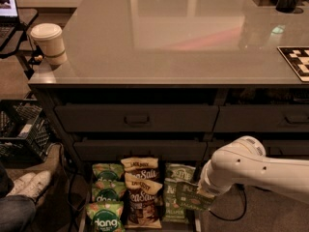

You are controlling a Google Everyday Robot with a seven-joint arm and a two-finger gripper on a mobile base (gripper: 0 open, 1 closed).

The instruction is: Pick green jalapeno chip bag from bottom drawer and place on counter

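Jaws of the gripper (203, 195), just over the dark charcoal drawer tray (197, 222), seem pinched on one edge of the pale sage-green crinkly chip bag (189, 200), which could slip free before reaching the glossy grey-beige countertop (169, 42) above.

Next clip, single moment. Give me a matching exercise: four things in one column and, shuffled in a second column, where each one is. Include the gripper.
Things
1. paper cup
2. dang bags
3. Sea Salt bags
4. gripper

Places
A. middle column of the bottom drawer
B. on the counter, near its front left corner
C. left column of the bottom drawer
D. at the drawer's right side, against the tilted green jalapeno chip bag

Pairs: 1-B, 2-C, 3-A, 4-D
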